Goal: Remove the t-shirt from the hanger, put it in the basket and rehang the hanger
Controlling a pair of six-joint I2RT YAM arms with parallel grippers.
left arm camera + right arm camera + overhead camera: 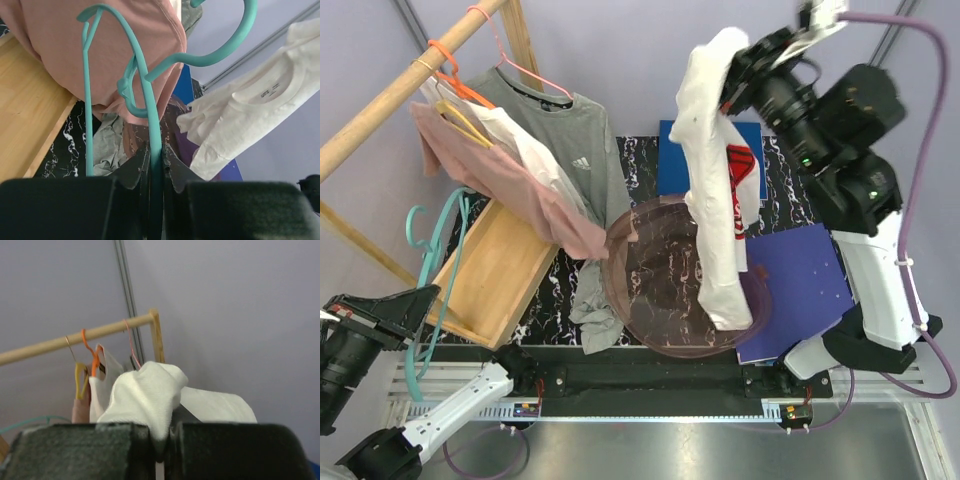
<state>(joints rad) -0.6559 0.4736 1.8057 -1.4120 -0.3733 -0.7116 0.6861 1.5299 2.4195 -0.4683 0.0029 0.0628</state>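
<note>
The white t-shirt (715, 190) hangs in a long drape from my right gripper (735, 65), which is raised high at the back right and shut on a fold of its fabric (145, 395). The bare teal hanger (428, 245) is apart from the shirt, at the left over the wooden tray. My left gripper (418, 300) is shut on the hanger's thin bar (152, 107), seen between its jaws in the left wrist view (156, 150). The t-shirt (250, 110) shows there to the right, its collar label visible. In the right wrist view the gripper (162, 432) pinches the cloth.
A wooden rail (400, 85) at the back left carries hangers with a pink shirt (510, 185), a white one and a grey shirt (565, 130). Below it lies a wooden tray (495, 270). A round translucent brown basin (660, 290) sits under the hanging t-shirt, beside blue and purple mats (800, 280).
</note>
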